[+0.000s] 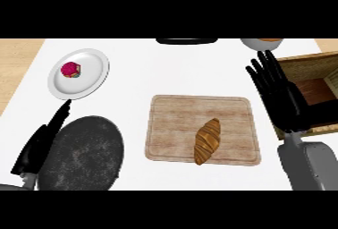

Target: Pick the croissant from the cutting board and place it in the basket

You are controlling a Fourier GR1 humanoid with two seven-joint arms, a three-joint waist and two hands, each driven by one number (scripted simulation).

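A glossy, striped brown croissant (207, 141) lies on the pale wooden cutting board (171, 129); right robot hand (282, 96) spread empty over the basket (327, 60).

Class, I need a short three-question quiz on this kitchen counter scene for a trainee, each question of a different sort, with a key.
1. True or false: the croissant lies on the cutting board.
2. What sits on the white plate? A) a red and pink item B) a croissant C) nothing
3. Fill in: the right hand, fingers straight, shows at the view's right, over the wooden ______.

Key: 1 true. 2 A, the red and pink item. 3 basket.
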